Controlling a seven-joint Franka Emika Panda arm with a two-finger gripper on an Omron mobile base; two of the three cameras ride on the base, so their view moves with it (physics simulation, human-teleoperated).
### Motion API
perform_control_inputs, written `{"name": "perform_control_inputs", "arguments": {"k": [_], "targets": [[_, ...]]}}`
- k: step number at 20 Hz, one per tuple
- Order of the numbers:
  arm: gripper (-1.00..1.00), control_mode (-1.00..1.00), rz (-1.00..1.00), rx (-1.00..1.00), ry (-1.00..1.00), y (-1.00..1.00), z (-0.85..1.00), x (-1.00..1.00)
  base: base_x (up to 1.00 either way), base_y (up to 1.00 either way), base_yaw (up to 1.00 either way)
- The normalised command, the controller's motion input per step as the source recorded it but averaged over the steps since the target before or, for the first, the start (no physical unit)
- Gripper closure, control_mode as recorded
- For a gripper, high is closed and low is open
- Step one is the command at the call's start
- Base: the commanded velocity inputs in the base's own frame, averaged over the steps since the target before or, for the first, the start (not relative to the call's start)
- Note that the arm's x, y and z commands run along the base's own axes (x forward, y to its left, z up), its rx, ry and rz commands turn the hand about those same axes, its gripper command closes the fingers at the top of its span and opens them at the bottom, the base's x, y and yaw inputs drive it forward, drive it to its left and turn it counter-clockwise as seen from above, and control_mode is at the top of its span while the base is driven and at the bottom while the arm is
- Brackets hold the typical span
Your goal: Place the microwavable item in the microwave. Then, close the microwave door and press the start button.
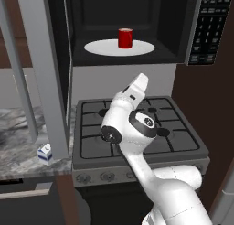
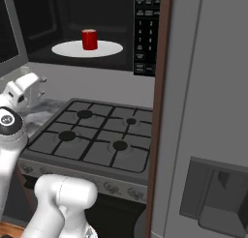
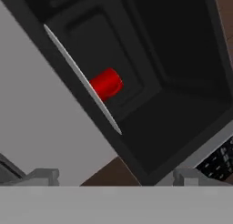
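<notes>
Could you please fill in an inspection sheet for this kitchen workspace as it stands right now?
Surface: grey marbled counter beside a gas stove; nothing on the burners.
Job's things: red cup upright on the white turntable plate inside the microwave; microwave door hangs open to the left.
Clutter: milk carton on the counter near the door's lower edge.
Grippers: gripper open, empty, outside the cavity and pointed at the cup.
Cables: nothing seen.
Surroundings: keypad on the microwave's right; grey refrigerator right of the stove.
</notes>
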Motion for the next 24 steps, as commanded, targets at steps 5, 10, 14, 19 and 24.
{"name": "perform_control_inputs", "arguments": {"k": [5,10,14,19,24], "targets": [[-1.0,-1.0,0.0,-0.18,0.02,0.1,-0.23,0.04,0.0,0.0,0.0],[-1.0,-1.0,-0.06,-0.13,0.0,0.22,-0.16,-0.17,0.0,0.0,0.0],[-1.0,-1.0,-0.14,-0.2,-0.03,0.69,-0.01,-0.55,0.0,0.0,0.0],[-1.0,-1.0,-0.17,-0.25,0.0,0.97,-0.15,-0.19,0.0,0.0,0.0],[-1.0,-1.0,-0.12,-0.28,0.01,0.95,0.0,0.01,0.0,0.0,0.0]]}}
